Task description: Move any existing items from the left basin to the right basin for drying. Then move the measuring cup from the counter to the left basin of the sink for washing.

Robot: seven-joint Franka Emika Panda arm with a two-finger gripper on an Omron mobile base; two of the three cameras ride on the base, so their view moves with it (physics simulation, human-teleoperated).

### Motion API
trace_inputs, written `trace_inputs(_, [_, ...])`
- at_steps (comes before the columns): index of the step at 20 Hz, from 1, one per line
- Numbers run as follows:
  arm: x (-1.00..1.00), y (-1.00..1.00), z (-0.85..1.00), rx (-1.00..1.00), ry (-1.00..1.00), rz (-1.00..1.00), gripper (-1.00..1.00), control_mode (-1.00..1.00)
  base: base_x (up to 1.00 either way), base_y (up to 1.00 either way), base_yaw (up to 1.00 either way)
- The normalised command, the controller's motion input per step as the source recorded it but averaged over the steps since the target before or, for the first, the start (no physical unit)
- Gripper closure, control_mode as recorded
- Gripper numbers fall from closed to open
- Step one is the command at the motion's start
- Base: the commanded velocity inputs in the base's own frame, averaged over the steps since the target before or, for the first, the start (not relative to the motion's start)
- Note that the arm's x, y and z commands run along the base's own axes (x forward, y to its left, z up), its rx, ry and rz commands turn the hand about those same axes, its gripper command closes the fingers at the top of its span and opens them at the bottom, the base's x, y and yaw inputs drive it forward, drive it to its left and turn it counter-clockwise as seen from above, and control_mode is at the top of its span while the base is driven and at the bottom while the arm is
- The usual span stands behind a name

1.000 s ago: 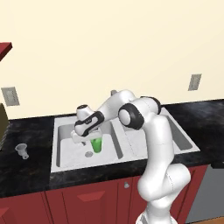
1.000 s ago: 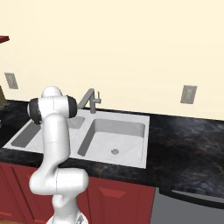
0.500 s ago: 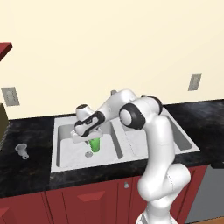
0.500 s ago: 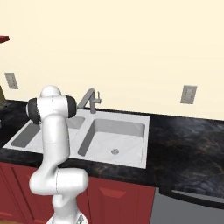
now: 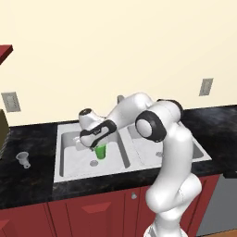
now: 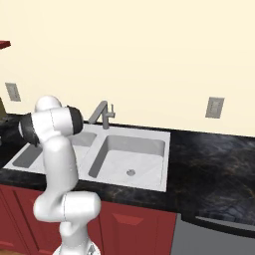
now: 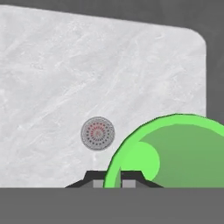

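On the black tabletop [image 5: 28,185] to the far left, the measuring cup [image 5: 23,159] stands upright, well apart from the sink [image 5: 62,169]; it waits for the second half of the job. In the left basin [image 5: 69,155] the green tumbler [image 5: 100,151] stands upright near the round drain [image 5: 94,163]. The hand [image 5: 95,145] is clenched on the tumbler's rim, one finger tip either side of the wall as the hand view shows [image 7: 113,178]. The step in hand appears to be carrying the tumbler to the right basin [image 6: 132,154]. A rim pinch on a tapered plastic wall can slip or let the tumbler swing, so the lift should go straight up and slowly. It must clear the central divider [image 5: 122,150] before crossing, passing in front of the faucet [image 6: 101,113]. Lower it until the base meets the right basin floor before letting go.
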Motion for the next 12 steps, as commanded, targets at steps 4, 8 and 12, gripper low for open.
trace_inputs(4, [-0.29,-0.07,0.56,0.0,-0.06,0.0,1.0,-1.0,0.0,0.0,0.0])
trace_inputs(8, [-0.23,-0.17,0.52,0.0,-0.04,0.0,1.0,-1.0,0.0,0.0,0.0])
trace_inputs(12, [-0.2,-0.2,0.56,0.0,-0.02,0.0,1.0,-1.0,0.0,0.0,0.0])
